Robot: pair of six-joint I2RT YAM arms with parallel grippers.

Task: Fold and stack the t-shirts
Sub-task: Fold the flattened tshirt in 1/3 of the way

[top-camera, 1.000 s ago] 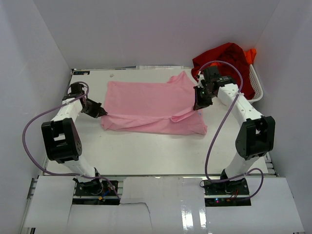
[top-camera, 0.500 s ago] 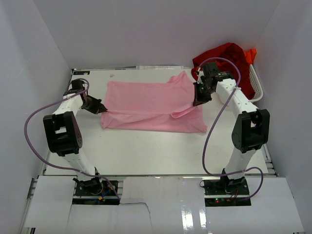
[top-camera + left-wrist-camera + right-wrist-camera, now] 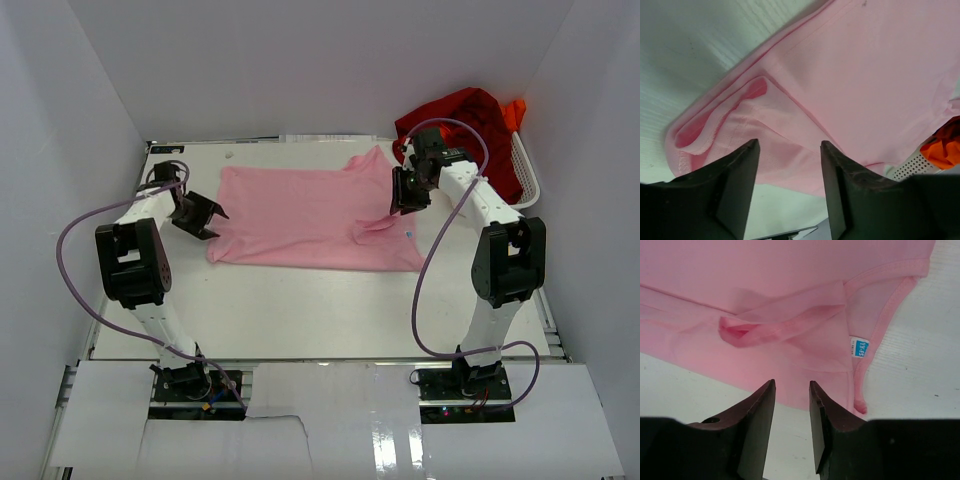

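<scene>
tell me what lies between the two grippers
Only the light pink t-shirt, lying flat on the table, fills the stretch from left gripper to right gripper; the top view shows it.

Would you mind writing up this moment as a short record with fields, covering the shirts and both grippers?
pink t-shirt: spread on the table, layers doubled at its left end, small rumpled fold near the collar
neck label: blue and white, facing up at the collar end
dark red t-shirt: heaped in the white basket, far right
orange t-shirt: behind the dark red one, mostly hidden
left gripper: open, holding nothing, beside the pink t-shirt's left edge
right gripper: open, holding nothing, above the collar end
</scene>
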